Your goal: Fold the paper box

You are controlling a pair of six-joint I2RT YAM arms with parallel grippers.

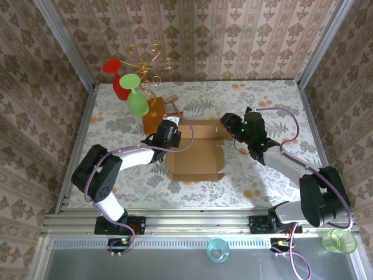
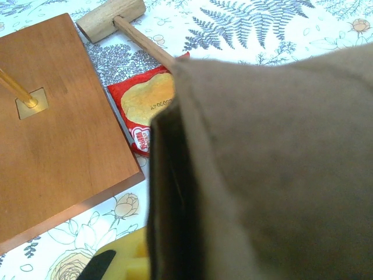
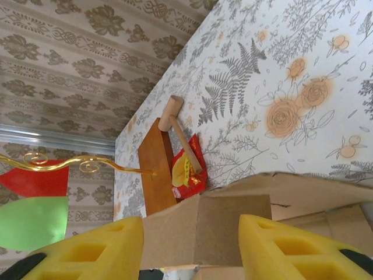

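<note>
The paper box (image 1: 195,156) is brown cardboard lying half folded in the middle of the table, its back wall raised. My left gripper (image 1: 173,130) is at the box's back-left corner. In the left wrist view a cardboard wall (image 2: 262,169) stands right against one yellow finger (image 2: 125,262), and the gripper is shut on it. My right gripper (image 1: 231,129) is at the back-right corner. In its wrist view a folded cardboard flap (image 3: 198,230) spans the gap between the two yellow fingers (image 3: 280,248), which are not closed on it.
Behind the box's left corner stands a wooden block with a gold wire stand (image 1: 154,114), holding a red glass (image 1: 116,79) and a green glass (image 1: 137,100). A wooden mallet (image 2: 111,14) and a red snack packet (image 2: 143,111) lie beside it. A blue cup (image 1: 217,249) and a green cup (image 1: 340,240) sit below the table's near edge.
</note>
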